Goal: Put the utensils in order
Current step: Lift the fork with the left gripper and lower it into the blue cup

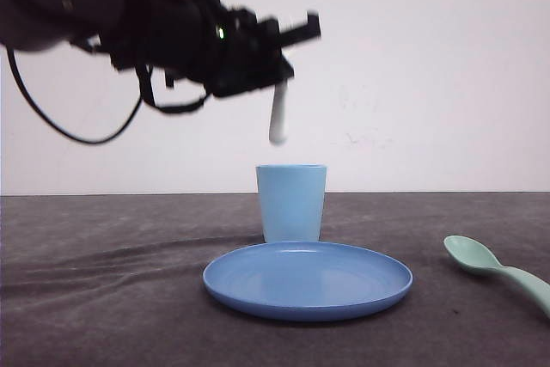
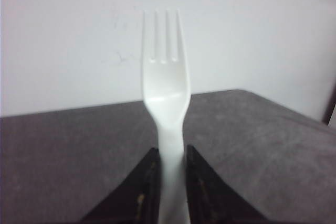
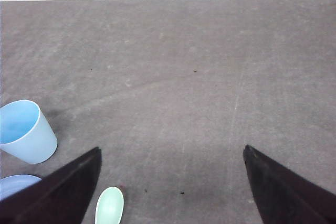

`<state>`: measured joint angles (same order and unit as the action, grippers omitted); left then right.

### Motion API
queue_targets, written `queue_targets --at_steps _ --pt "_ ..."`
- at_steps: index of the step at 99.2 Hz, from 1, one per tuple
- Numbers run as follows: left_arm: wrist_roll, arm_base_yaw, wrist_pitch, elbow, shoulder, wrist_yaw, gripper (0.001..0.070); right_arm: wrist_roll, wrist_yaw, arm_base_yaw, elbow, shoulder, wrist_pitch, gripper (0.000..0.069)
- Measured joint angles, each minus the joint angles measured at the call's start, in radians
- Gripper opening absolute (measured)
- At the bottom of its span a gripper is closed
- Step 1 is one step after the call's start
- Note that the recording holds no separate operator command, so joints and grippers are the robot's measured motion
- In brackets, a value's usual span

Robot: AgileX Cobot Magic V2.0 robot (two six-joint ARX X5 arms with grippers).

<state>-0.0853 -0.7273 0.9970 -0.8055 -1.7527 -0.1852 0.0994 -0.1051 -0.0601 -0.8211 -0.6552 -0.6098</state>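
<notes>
Fork [image 2: 166,103] aloft over the cup [image 1: 291,202], spoon [image 1: 498,271] waiting on the counter [image 1: 103,298].

Held by its handle in the left gripper [image 2: 169,182], jaws closed on it, handle end hanging just above the cup's mouth near mid-counter. Behind the plate [image 1: 308,279], that cup; spoon flat toward the right edge. Right gripper [image 3: 170,182] spread wide over bare counter, holding nothing. Risk ahead, as a judgement: dropped off-centre, could strike the rim and bounce out or tip the light cup; released high, could rebound.
</notes>
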Motion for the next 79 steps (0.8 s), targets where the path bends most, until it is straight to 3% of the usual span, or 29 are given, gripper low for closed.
queue_targets --at_steps 33,79 --pt "-0.001 0.021 0.015 -0.062 -0.111 0.032 0.0044 0.000 0.000 0.000 0.000 0.000 0.000 0.0544" --pt "-0.032 0.021 -0.127 -0.062 -0.114 0.032 0.0044 -0.019 0.000 0.000 0.000 -0.016 -0.002 0.0544"
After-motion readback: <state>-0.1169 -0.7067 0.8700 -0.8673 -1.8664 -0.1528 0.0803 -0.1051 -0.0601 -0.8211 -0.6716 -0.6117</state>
